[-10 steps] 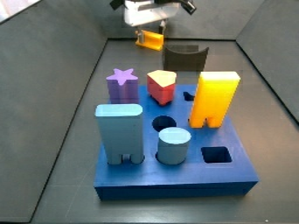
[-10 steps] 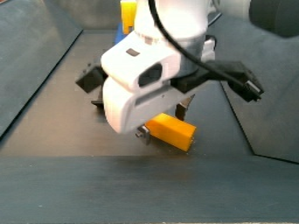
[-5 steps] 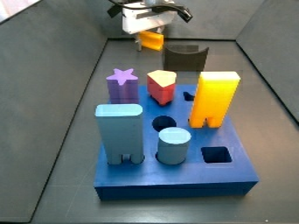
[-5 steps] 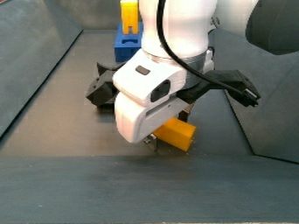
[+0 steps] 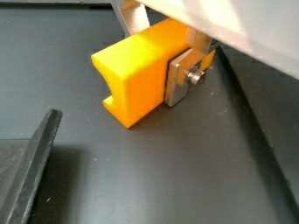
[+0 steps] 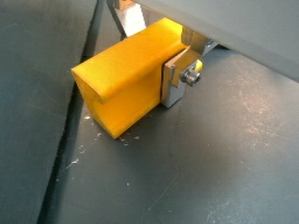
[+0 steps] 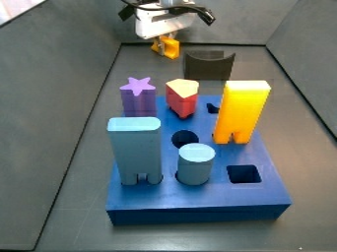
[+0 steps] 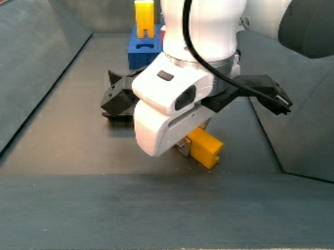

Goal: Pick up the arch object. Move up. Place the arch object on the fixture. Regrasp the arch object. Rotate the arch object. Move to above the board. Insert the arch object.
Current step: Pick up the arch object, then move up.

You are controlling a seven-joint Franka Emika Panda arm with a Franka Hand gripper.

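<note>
- The small slim orange-yellow arch object (image 5: 146, 70), a plain elongated block with a notch at one end, sits clamped in the robot's claw (image 5: 176, 54), still on the dark floor in both wrist views (image 6: 117, 83).
- A flat silver finger plate (image 5: 184, 77) with a screw presses against one side face of the block; the opposite finger is hidden behind the piece in both wrist views.
- The claw is closed on the arch object, its white housing (image 7: 164, 17) hanging high at the far end of the enclosure in a side view, the orange piece (image 7: 168, 43) showing just beneath it.
- In a side view the arm's white wrist body (image 8: 170, 103) fills the foreground, and the arch object (image 8: 204, 147) peeks out below it, on the dark floor.
- Just beside and below the claw stands the dark brown-black boxy fixture (image 7: 207, 66) with its scooped top, apart from the held block.
- Nearer the camera than the claw lies the thick square blue board (image 7: 258, 192), its top face cut with shaped holes.
- Standing in the board are a big yellow-orange arch block (image 7: 241, 110), a light blue arch block (image 7: 134, 150), a light blue cylinder (image 7: 195, 163), a purple star block (image 7: 137, 96) and a red block (image 7: 182, 97).
</note>
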